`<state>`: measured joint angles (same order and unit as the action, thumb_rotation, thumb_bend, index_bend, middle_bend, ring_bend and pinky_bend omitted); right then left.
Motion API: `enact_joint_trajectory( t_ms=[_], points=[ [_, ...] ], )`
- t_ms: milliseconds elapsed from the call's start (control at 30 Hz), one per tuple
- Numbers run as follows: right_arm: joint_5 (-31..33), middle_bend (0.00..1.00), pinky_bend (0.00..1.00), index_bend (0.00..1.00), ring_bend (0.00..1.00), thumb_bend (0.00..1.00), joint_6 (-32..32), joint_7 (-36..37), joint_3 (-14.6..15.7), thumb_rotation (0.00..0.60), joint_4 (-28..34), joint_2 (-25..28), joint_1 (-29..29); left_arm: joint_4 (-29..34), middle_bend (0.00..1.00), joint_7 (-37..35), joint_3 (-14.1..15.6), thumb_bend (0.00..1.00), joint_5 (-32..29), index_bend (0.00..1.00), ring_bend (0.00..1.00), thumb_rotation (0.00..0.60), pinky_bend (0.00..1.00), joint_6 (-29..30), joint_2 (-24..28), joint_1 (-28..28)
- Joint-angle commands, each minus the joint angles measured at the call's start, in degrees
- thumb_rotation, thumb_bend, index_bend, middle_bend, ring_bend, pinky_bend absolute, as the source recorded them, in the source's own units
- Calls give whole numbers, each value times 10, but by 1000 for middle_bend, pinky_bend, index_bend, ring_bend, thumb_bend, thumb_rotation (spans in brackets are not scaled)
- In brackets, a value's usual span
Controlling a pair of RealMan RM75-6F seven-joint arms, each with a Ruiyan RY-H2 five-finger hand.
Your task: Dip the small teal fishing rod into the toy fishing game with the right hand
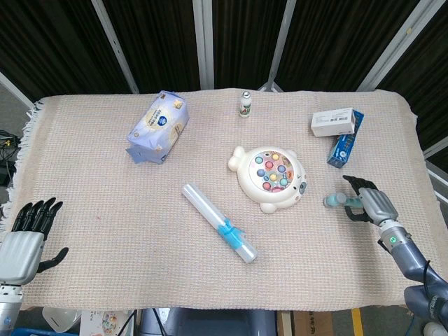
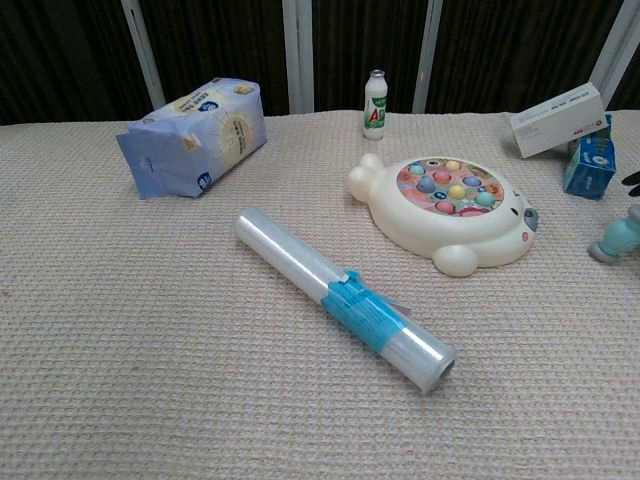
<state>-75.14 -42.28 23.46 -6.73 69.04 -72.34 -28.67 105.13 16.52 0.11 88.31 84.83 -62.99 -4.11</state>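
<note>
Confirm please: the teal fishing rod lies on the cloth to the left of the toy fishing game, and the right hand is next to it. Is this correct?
Not quite. The teal fishing rod lies to the right of the toy fishing game, not the left; the head view shows this. The rest holds: it lies on the cloth, and the right hand is next to it.

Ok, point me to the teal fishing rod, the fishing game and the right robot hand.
teal fishing rod [image 1: 336, 201]: head view, on its handle's left end.
fishing game [image 1: 253, 183]: head view, on its white rim.
right robot hand [image 1: 371, 203]: head view, on its back.
</note>
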Motion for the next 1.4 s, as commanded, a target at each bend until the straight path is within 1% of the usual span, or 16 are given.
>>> enact_joint_trajectory(
  t_ms=[33, 200, 300, 467, 533, 900, 1100, 1400],
  points=[
    [4, 142, 0, 84, 0, 516, 10, 5, 4, 600, -14, -11, -3, 0, 0, 1, 0, 223, 0, 0, 0, 600, 0, -1, 0, -1],
    [11, 173, 0, 108, 0, 515, 22, 13, 5, 600, -45, -31, -7, 1, 0, 2, 0, 223, 1, 0, 0, 600, 0, -1, 0, -1],
    [13, 203, 0, 141, 9, 515, 21, 19, 3, 600, -58, -39, -7, 1, 0, 2, 0, 223, -2, 0, 0, 600, 0, -1, -1, -1],
    [13, 287, 0, 257, 63, 515, 21, 25, 3, 600, -69, -45, -8, 1, 0, 2, 0, 223, -3, 0, 0, 600, 0, -2, -2, -1],
    [13, 309, 0, 288, 78, 515, 22, 28, 4, 600, -73, -48, -7, 1, 0, 2, 0, 223, -4, 0, 0, 600, 0, -3, -2, -1],
    [13, 339, 0, 328, 106, 515, 23, 34, 2, 600, -85, -58, -9, 1, 0, 3, -1, 223, -7, 0, 0, 600, 0, -3, -2, -1],
    [13, 375, 0, 384, 141, 515, 23, 35, 2, 600, -91, -63, -11, 0, 0, 2, -1, 223, -9, 0, 0, 600, 0, -3, -3, 0],
    [12, 410, 0, 431, 176, 515, 23, 38, 2, 600, -96, -68, -11, 0, 0, 3, 0, 223, -10, 0, 0, 600, 0, -2, -3, 1]
  ],
)
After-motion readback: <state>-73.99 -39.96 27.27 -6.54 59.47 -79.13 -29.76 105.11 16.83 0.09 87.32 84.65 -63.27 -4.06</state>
